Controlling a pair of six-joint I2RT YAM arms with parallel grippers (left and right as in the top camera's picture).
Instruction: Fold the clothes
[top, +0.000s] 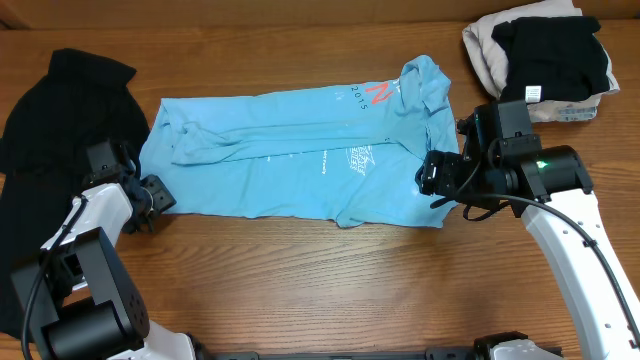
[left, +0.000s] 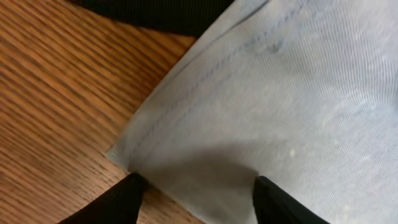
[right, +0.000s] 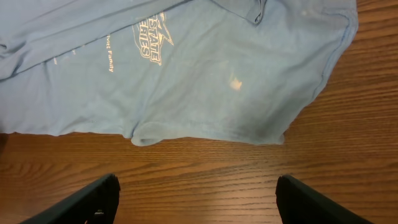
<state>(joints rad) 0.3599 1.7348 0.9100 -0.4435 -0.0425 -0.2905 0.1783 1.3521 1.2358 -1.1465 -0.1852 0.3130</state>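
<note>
The light blue T-shirt (top: 300, 150) lies spread across the middle of the table, partly folded lengthwise, with white lettering and a red-orange print near its right end. My left gripper (top: 160, 195) is open at the shirt's lower left corner; in the left wrist view its fingers (left: 196, 199) straddle the hemmed corner (left: 143, 155), low on the table. My right gripper (top: 430, 180) is open beside the shirt's lower right edge; in the right wrist view its fingers (right: 198, 199) hover over bare wood just short of the shirt's edge (right: 205, 134).
A large black garment (top: 50, 130) lies at the far left, touching the shirt's left end. A pile of folded beige and black clothes (top: 545, 55) sits at the back right corner. Bare wooden table (top: 330, 280) runs along the front.
</note>
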